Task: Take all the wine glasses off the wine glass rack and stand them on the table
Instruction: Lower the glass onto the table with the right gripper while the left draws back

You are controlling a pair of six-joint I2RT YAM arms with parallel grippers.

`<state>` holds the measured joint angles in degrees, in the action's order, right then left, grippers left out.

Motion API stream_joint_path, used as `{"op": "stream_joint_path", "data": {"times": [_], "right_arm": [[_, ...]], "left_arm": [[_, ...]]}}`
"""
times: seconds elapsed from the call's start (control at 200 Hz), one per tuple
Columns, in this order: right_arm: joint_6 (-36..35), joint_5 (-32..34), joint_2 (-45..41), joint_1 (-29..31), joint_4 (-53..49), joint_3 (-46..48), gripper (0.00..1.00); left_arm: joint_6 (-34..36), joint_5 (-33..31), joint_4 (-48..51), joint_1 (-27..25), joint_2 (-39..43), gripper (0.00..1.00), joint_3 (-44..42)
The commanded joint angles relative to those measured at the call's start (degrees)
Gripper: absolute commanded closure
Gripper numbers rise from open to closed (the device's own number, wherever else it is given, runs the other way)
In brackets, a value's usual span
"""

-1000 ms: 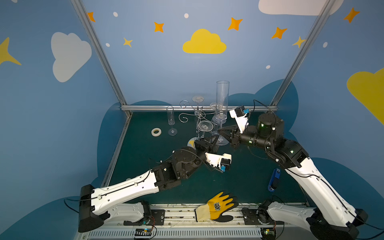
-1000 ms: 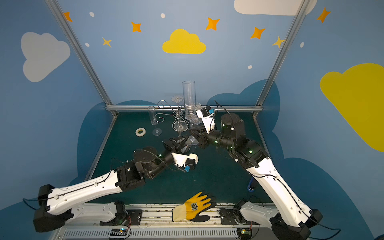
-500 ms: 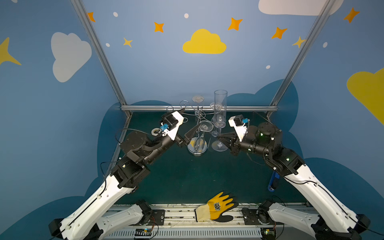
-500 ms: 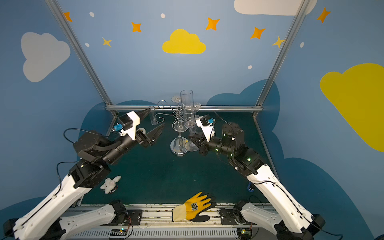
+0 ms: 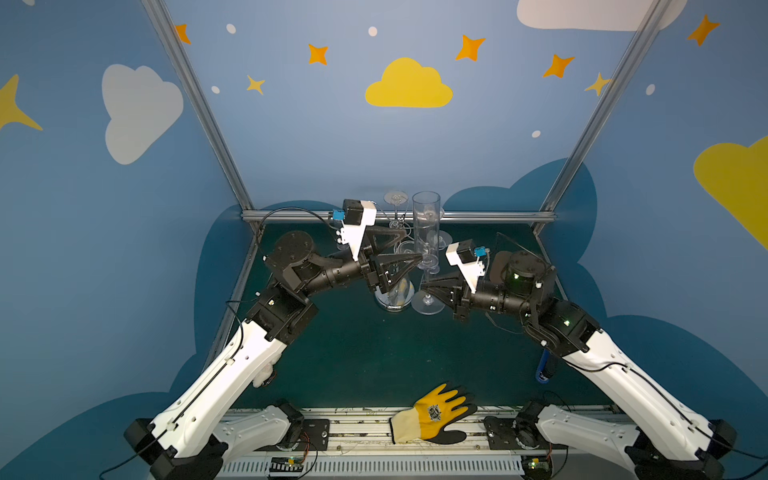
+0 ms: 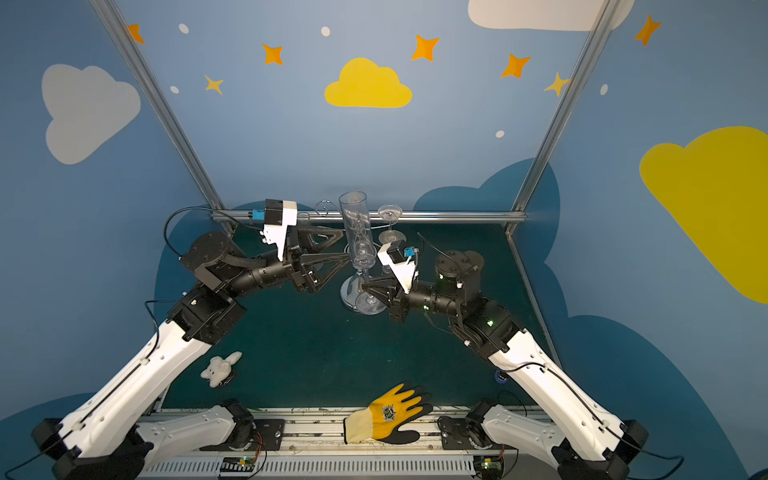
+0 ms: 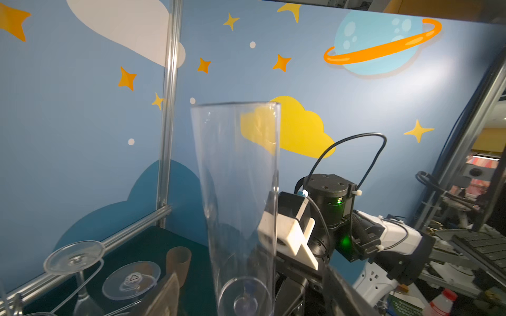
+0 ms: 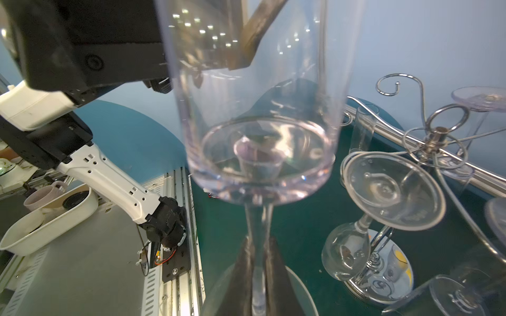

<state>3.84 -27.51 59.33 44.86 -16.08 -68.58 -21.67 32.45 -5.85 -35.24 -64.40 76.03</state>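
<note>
Green tabletop (image 5: 374, 353), centre frame: wine glass (image 5: 426, 224) stands upright, mouth up; right gripper (image 5: 424, 286) pinches its stem, left gripper (image 5: 415, 248) splayed wide, both reaching inward.

Blue walls (image 5: 291, 145) (clouds (image 5: 408, 85), stars (image 5: 318, 54)), green floor (image 5: 374, 353)

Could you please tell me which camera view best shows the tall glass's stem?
The right wrist view: the stem stands close up, clamped by the right pincer. Both top views show it small and distant; the left wrist view shows only the bowl.
</note>
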Motion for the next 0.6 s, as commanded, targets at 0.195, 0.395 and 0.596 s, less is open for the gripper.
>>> {"op": "stream_joint_path", "data": {"times": [0.195, 0.395, 0.596], "right_arm": [[1.5, 0.1, -0.3, 2.9, 6.1, 3.2, 1.00], [2.2, 0.3, 0.3, 4.6, 7.2, 4.3, 1.00], [2.0, 1.4, 0.7, 5.8, 7.7, 4.8, 1.00]], "left_arm": [[-6.8, 4.8, -7.3, 0.3, -1.5, 0.20, 0.5], [-7.4, 4.1, -8.1, 0.3, -2.1, 0.22, -0.1], [-7.3, 3.6, -7.8, 0.3, -2.5, 0.32, -0.3]]}}
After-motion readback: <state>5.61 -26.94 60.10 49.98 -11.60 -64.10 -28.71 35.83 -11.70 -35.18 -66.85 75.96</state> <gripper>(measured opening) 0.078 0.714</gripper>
